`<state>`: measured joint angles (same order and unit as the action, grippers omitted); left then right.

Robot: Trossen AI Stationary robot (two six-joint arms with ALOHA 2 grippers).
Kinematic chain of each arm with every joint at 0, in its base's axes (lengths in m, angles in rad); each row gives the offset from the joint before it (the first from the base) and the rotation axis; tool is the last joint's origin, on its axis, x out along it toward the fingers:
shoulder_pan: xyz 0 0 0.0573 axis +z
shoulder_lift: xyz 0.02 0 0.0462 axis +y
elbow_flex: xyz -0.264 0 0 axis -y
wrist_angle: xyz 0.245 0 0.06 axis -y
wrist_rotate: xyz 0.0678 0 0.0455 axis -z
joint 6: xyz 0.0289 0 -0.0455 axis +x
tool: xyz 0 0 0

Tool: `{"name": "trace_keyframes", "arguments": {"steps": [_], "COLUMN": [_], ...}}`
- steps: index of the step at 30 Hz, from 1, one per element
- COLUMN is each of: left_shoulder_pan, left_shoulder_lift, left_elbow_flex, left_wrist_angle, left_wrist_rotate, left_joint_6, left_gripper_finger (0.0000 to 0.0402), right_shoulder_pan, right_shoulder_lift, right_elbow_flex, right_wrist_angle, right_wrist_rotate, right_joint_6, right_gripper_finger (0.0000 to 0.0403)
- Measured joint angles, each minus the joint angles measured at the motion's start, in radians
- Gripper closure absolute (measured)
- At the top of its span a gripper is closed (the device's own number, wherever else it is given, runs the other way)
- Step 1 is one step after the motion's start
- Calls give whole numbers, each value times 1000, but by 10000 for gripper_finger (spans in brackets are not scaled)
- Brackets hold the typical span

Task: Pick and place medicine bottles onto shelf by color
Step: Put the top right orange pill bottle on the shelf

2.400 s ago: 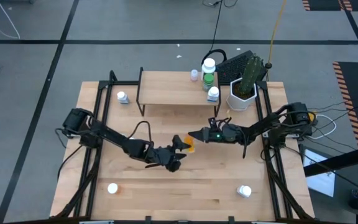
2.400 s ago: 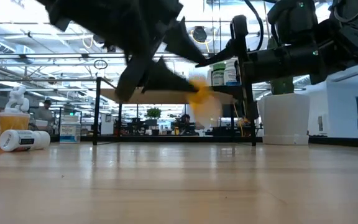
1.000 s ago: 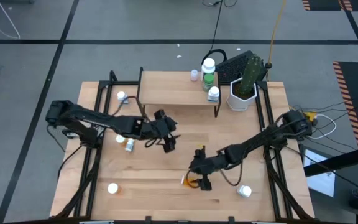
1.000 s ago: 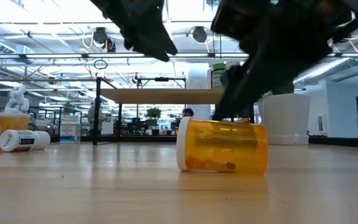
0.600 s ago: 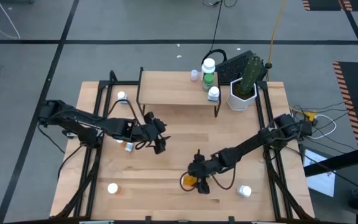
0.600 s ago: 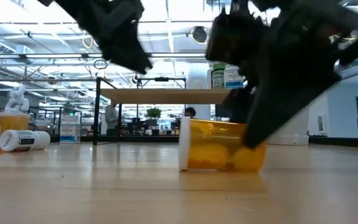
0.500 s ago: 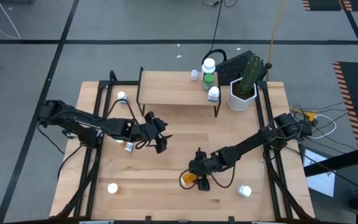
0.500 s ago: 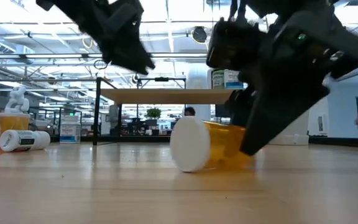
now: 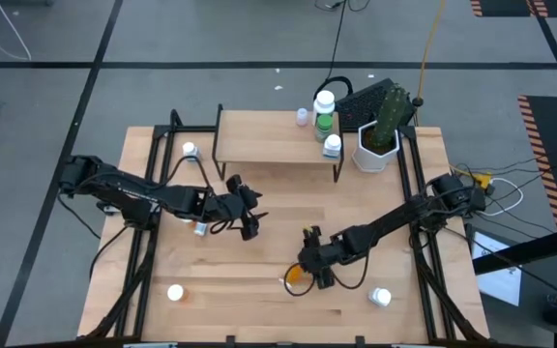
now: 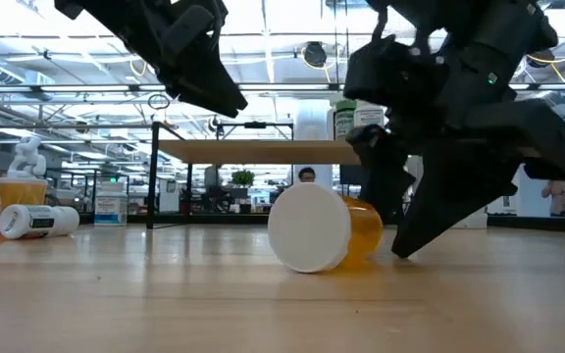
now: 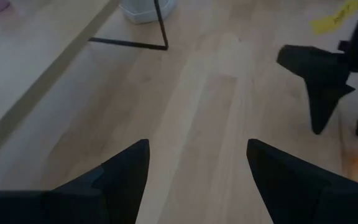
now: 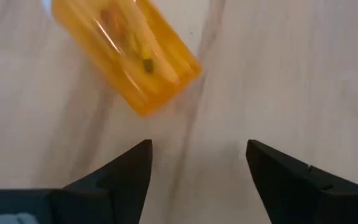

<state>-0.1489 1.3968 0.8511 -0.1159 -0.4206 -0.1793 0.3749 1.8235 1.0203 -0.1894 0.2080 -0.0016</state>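
Our right gripper (image 9: 314,275) hangs with fingers spread, holding nothing, just beside an orange medicine bottle (image 9: 296,276) lying on its side on the tabletop (image 9: 356,300), white cap toward the front edge. Our left gripper (image 9: 249,215), also spread and empty, hovers mid-table in front of the shelf (image 9: 269,147), where a green bottle (image 9: 325,123) stands.

We are looking straight down and level across the table (image 9: 259,290), both views sharing the orange bottle (image 10: 336,235).
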Motion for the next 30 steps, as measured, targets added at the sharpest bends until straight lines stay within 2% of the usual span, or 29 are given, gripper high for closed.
{"name": "trace_keyframes", "arguments": {"steps": [4,10,15,18,25,30], "left_shoulder_pan": [-4,-9,-11,-15,-15,-15], "left_shoulder_lift": [0,0,0,0,0,0], "left_elbow_flex": [0,1,1,1,1,1], "left_wrist_angle": [-1,9,9,6,7,-1], "left_wrist_rotate": [0,0,0,0,0,0], "left_joint_6": [22,40,36,31,15,21], "left_gripper_finger": [128,128,128,128,128,128], "right_shoulder_pan": [-2,-1,-9,-16,-45,-73], "right_shoulder_lift": [-47,-23,11,10,-2,-10], "right_elbow_flex": [-3,0,-1,-1,0,0], "right_wrist_angle": [43,181,227,232,174,84], "right_wrist_rotate": [27,-232,-288,-269,-82,-70], "right_joint_6": [-138,-257,-251,-182,-92,-27], "right_gripper_finger": [116,89,88,88,87,87]}}
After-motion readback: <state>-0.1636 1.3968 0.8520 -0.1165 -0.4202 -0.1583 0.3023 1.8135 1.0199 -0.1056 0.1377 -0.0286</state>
